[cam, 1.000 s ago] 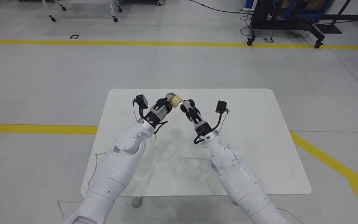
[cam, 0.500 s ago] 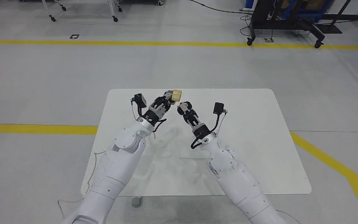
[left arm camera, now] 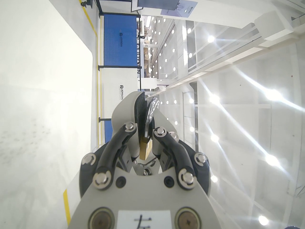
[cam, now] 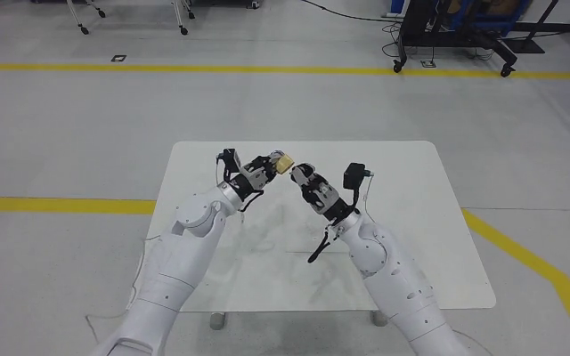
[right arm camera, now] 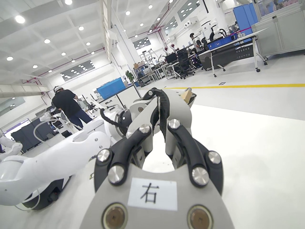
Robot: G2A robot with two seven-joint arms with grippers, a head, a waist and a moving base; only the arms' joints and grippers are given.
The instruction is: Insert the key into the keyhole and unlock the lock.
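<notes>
My left gripper [cam: 265, 165] is shut on a small brass padlock [cam: 281, 163], held in the air above the white table [cam: 410, 231]. In the left wrist view the brass body [left arm camera: 145, 147] sits between the fingers, and the silver shackle [left arm camera: 151, 109] reaches toward the fingertips of the gripper [left arm camera: 145, 103]. My right gripper [cam: 301, 173] stands just to the right of the padlock, nearly touching it. It is shut on a thin metal key [right arm camera: 158, 109], seen edge-on. Past the right gripper's [right arm camera: 159, 96] fingertips a corner of the padlock [right arm camera: 187, 95] shows.
The tabletop under both arms is bare white. Yellow floor lines [cam: 71, 206] run beside and behind the table. A wheeled dark rack [cam: 463, 36] stands far back on the right. A person stands away from the table in the right wrist view.
Both grippers shifted a little right and toward me, still tip to tip. The left wrist turned a little, with the padlock at the same height. The right arm's elbow swung outward to the right.
</notes>
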